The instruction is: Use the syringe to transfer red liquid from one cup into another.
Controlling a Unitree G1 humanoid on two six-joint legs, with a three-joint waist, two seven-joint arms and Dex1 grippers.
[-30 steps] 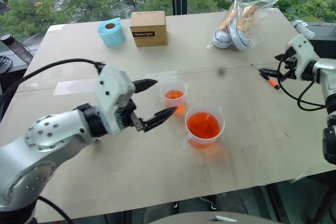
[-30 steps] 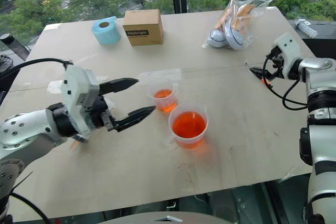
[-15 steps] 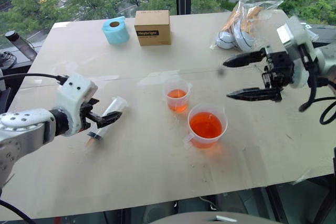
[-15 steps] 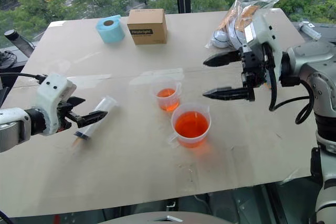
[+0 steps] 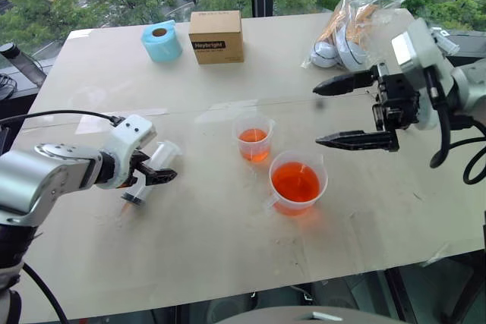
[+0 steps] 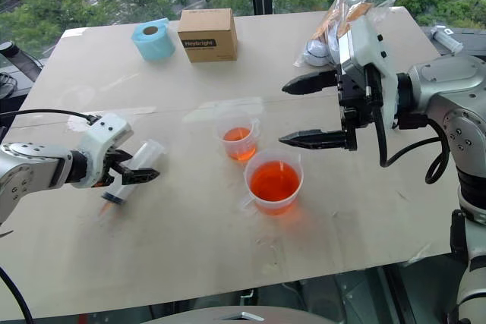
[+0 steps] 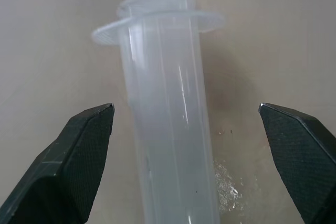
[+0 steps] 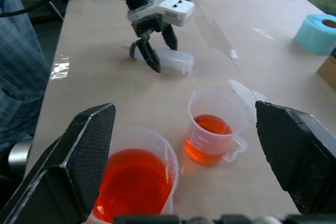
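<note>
The syringe [image 5: 161, 155] lies flat on the table at the left, a clear barrel [image 7: 168, 129] with its flanged end pointing away from me. My left gripper [image 5: 156, 168] is open and straddles the barrel, one finger on each side with a gap to the plastic. Two clear cups stand mid-table. The small cup [image 5: 253, 139] and the larger cup [image 5: 298, 181] in front of it both hold red liquid [image 5: 295, 182]. My right gripper [image 5: 318, 116] hangs open and empty above the table, just right of the cups and pointing left toward them.
At the far side of the table stand a blue tape roll [image 5: 162, 42], a cardboard box [image 5: 216, 37] and a plastic bag [image 5: 353, 28] of items. A person's clothing [image 8: 16, 51] shows past the table's near edge.
My left gripper has swung left from beside the cups and dropped over the syringe. My right gripper has come in from the far right edge to hover beside the cups. Both stay open.
</note>
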